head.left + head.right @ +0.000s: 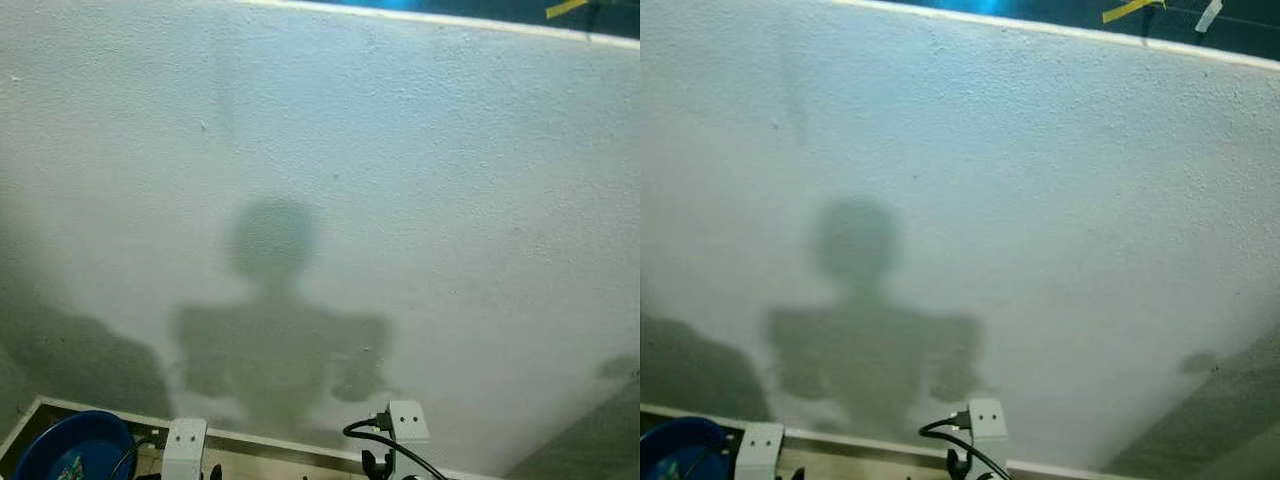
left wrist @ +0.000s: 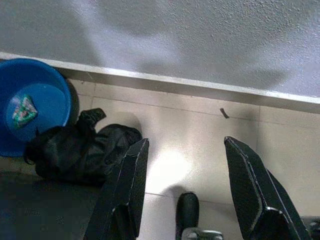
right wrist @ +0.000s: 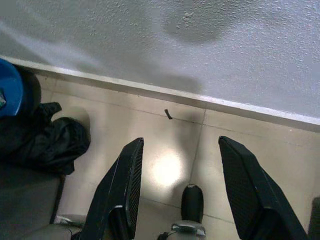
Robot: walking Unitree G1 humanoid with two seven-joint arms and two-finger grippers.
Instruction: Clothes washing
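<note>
Close against the white wall (image 1: 400,150) the robot stands facing almost nothing but plaster, its own shadow (image 1: 275,330) thrown square onto it, so I'd judge it has not yet turned toward the washing. Down at the foot of the wall, on the tiled floor (image 2: 200,135), a blue basin (image 2: 35,100) sits in the corner with a small patterned packet (image 2: 22,110) lying inside it, and a heap of black clothing (image 2: 75,150) lies slumped on the tiles touching the basin's rim, probably dropped there ready to go in. The left gripper (image 2: 185,165) hangs over bare tile with its two black fingers spread wide and nothing between them; the clothing lies just beside it, on the basin side, not under it. The right gripper (image 3: 180,165) hangs likewise parted and empty, with the same dark heap (image 3: 45,140) farther off, toward the basin. Both arms look idle, held low.
</note>
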